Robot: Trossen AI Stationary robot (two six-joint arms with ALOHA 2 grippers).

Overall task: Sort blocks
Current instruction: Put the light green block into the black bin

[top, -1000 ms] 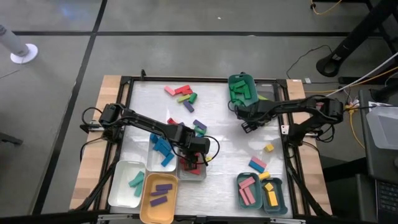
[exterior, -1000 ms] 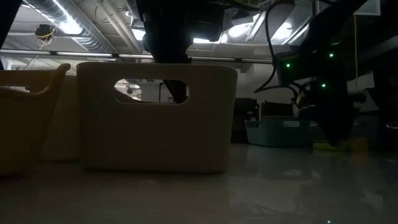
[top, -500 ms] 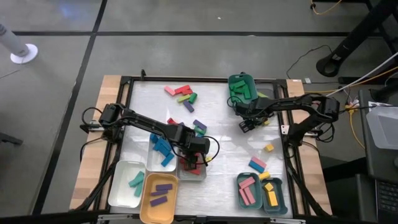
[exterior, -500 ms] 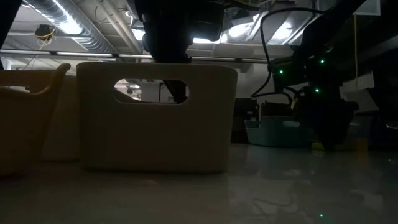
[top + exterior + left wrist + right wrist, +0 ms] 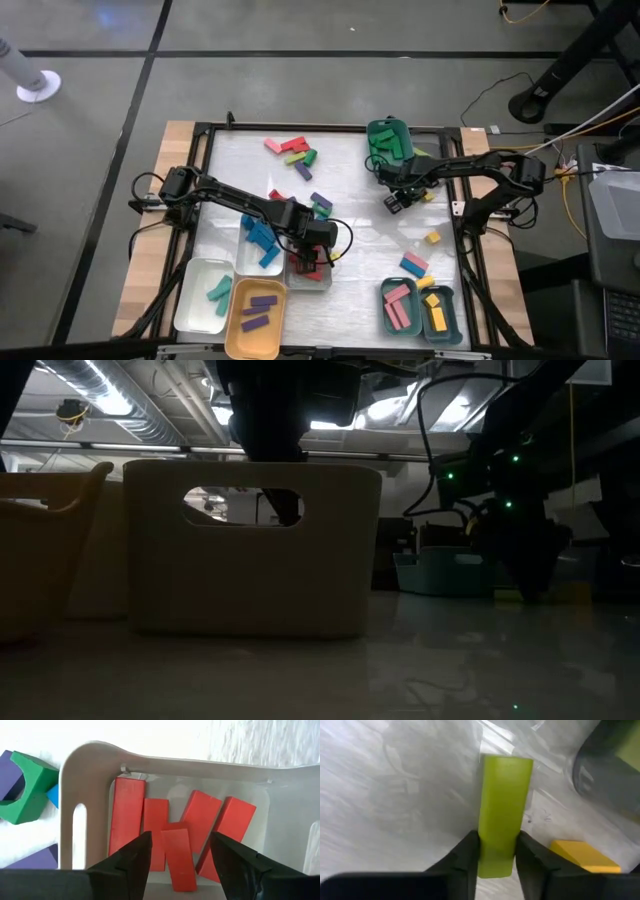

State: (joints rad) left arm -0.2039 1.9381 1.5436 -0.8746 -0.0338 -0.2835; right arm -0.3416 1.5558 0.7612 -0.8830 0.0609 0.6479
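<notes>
Our right gripper pinches a lime-green rectangular block on the white tabletop, near a yellow block. Our left gripper hangs spread above five red bar-shaped blocks inside the grey plastic tray.

the right gripper is now slightly lower beside the dark green bin, and its fingers have closed onto a lime block.
</notes>
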